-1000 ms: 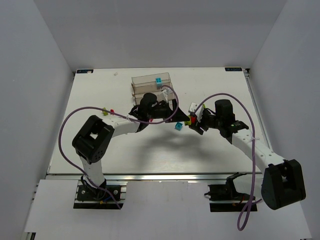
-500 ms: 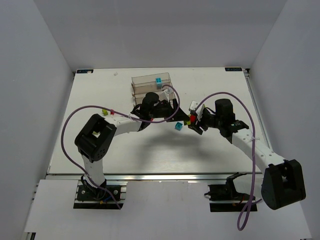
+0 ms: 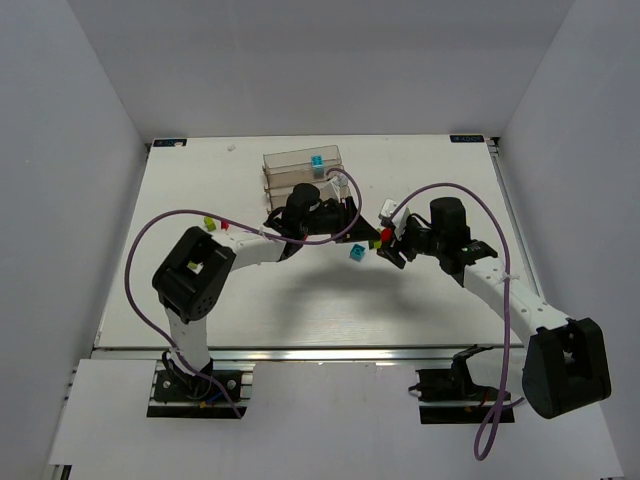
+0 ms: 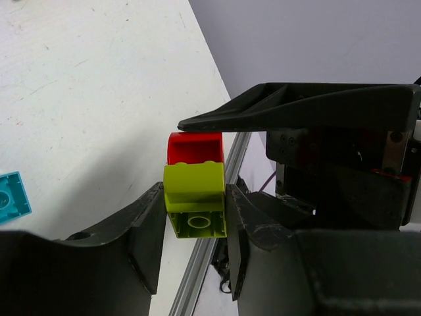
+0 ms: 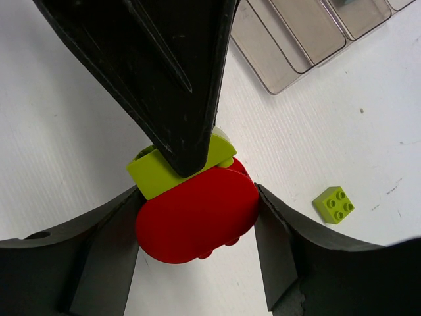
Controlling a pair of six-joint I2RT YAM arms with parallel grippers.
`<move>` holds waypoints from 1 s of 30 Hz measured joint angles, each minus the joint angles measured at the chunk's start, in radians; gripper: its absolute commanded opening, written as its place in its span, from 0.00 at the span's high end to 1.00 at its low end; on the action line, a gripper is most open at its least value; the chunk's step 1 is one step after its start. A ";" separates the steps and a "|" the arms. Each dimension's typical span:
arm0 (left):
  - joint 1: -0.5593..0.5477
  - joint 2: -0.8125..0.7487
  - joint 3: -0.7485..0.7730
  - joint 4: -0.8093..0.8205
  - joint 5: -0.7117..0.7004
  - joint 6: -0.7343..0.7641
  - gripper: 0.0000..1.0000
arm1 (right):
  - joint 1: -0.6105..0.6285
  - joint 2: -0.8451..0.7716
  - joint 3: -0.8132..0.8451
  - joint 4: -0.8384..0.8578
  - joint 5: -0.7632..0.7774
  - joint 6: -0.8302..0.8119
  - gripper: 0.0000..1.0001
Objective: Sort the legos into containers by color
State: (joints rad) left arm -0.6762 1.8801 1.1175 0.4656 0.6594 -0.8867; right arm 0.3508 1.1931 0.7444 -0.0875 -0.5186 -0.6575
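Note:
A yellow-green brick point(image 4: 195, 197) and a red brick point(image 5: 197, 217) are stuck together and held above the table between my two grippers. My left gripper point(image 4: 194, 194) is shut on the yellow-green brick. My right gripper point(image 5: 197, 197) is shut on the red brick. In the top view the two grippers meet tip to tip, the left point(image 3: 357, 224) and the right point(image 3: 384, 241). The clear containers point(image 3: 302, 170) stand behind them, with a cyan brick point(image 3: 317, 161) in one bin. Another cyan brick point(image 3: 355, 253) lies on the table just below the grippers.
A small yellow-green brick point(image 5: 334, 205) lies on the table near the right gripper. A yellow-green brick point(image 3: 208, 222) and a red brick point(image 3: 224, 225) lie by the left arm. The container corner point(image 5: 309, 33) shows in the right wrist view.
Both grippers have stayed nearly in place, still meeting at the joined bricks. Nothing was let go.

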 measured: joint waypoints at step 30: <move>0.071 0.021 0.171 -0.306 0.135 0.168 1.00 | -0.038 0.005 -0.003 0.066 0.120 -0.036 1.00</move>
State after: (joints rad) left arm -0.6056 1.9011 1.2884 0.1596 0.7944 -0.7185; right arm 0.3126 1.1984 0.7414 -0.0219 -0.3988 -0.6937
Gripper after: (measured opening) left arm 0.467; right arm 0.674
